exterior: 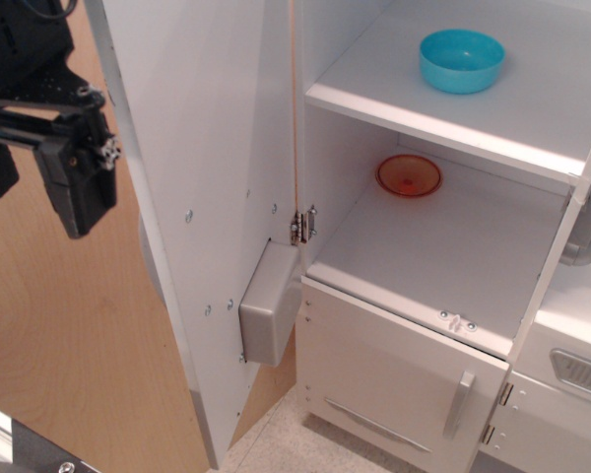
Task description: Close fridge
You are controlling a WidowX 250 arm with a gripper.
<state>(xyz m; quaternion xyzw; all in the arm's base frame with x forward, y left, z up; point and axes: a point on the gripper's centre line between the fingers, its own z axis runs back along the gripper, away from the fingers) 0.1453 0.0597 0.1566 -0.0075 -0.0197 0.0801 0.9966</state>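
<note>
The fridge (532,133) is a tall white cabinet with white shelves, standing open. Its large door (212,148) is swung out to the left and shows me its inner face, with a grey box (271,317) low on it near the hinge (302,226). The door's handle partly shows past its free edge, and its button panel is hidden on the far side. My black gripper (34,187) is at the far left, past the door's free edge and in front of the wooden wall. Its fingers (77,192) are apart and hold nothing.
A blue bowl (461,60) sits on the upper shelf and an orange bowl (409,175) on the shelf below. Under them is a smaller shut door with a short grey handle (460,402). A white unit with a grey vent (581,374) stands at the right. A wooden wall (59,345) lies behind the gripper.
</note>
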